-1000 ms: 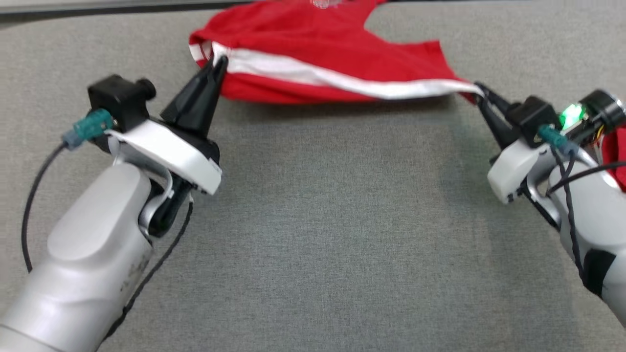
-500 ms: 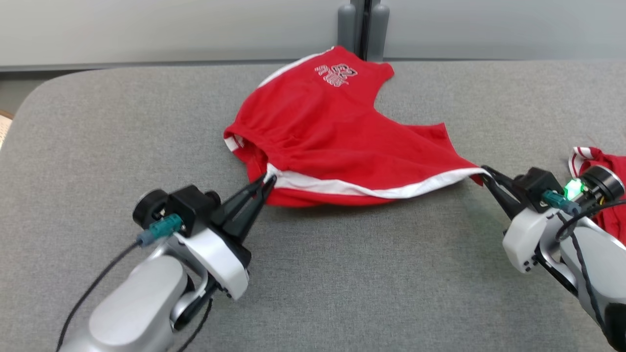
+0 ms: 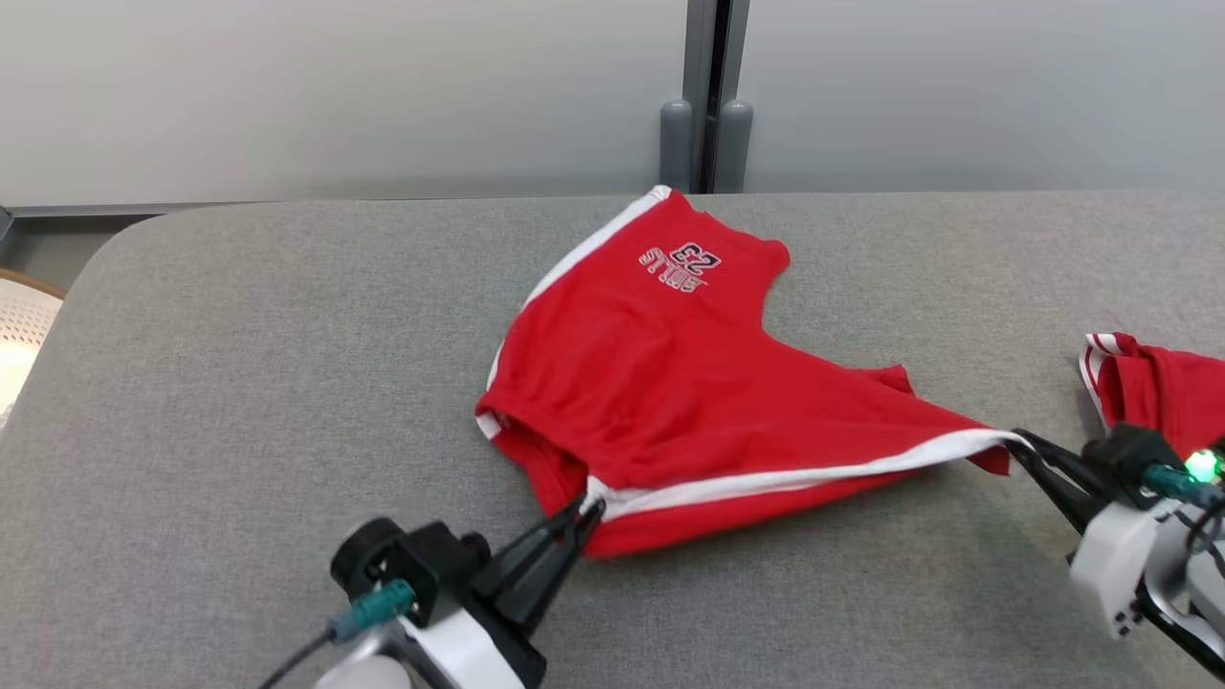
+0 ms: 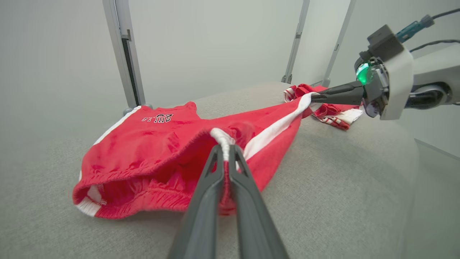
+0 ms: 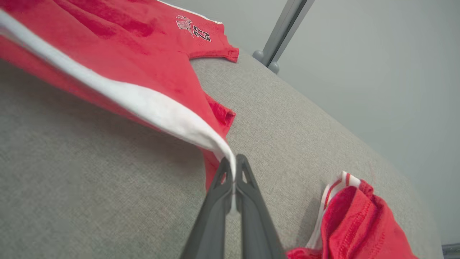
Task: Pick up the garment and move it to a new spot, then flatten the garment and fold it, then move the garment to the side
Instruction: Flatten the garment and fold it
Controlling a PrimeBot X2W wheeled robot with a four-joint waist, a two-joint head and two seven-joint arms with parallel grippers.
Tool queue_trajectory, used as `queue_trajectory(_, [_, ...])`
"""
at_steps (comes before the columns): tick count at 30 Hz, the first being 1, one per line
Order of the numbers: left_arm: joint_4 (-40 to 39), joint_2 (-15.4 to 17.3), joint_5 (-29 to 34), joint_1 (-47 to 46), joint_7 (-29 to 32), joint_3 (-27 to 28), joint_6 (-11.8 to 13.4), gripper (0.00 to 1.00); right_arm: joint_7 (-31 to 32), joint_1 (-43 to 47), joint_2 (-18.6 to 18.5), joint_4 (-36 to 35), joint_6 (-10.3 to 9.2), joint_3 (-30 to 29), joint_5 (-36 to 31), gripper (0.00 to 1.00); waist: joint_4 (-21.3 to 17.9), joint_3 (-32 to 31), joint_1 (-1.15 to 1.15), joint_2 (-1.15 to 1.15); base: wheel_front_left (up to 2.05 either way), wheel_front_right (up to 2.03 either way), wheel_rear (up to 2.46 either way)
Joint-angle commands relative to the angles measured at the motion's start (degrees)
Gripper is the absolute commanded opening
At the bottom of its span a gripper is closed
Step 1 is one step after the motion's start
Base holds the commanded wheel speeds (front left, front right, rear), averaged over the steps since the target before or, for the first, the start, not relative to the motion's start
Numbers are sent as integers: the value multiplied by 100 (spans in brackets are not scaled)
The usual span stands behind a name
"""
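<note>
The garment [image 3: 660,383] is a pair of red shorts with white side stripes and a small printed logo, lying on the grey padded table [image 3: 239,383]. My left gripper [image 3: 589,507] is shut on its white-striped near edge at the lower middle of the head view, seen close in the left wrist view as the garment [image 4: 151,144] pinched by my left gripper [image 4: 226,149]. My right gripper [image 3: 1016,438] is shut on the other end of the same white band, which stretches taut and slightly lifted between the two. In the right wrist view my right gripper [image 5: 233,162] clamps the white band of the garment [image 5: 143,64].
A second crumpled red and white cloth [image 3: 1153,392] lies at the table's right side, close behind my right gripper, also visible as the crumpled cloth [image 5: 355,223]. A grey wall with a vertical post [image 3: 708,96] stands behind the table's far edge. The table's rounded left corner [image 3: 105,258] is in view.
The head camera has tilted up, so the whole picture shifted down. Both grippers keep their hold, and the left one has drawn the garment's near edge rightward, closer to the right gripper.
</note>
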Motion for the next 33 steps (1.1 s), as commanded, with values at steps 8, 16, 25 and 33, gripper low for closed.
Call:
queue_trajectory(8, [-344, -8, 166, 653, -26, -135, -3, 0, 87, 671, -729, -813, -13, 298, 152, 0, -31, -43, 0, 0, 0, 0, 0])
queue_trajectory(16, [-671, 45, 276, 915, -26, -347, -2, 0, 450, 862, -1657, -1879, -13, 397, 258, 0, 27, 61, 0, 0, 0, 0, 0])
queue_trajectory(25, [-937, -263, 178, 543, -27, 65, -2, 0, 866, 265, -2041, -2438, -13, -30, 75, 0, 412, 200, 0, 0, 0, 0, 0])
queue_trajectory(33, [-1065, -633, 13, 126, -26, 231, -2, 0, 1558, -847, -2299, -2921, -13, 130, 34, 0, 1010, 479, 0, 0, 0, 0, 0])
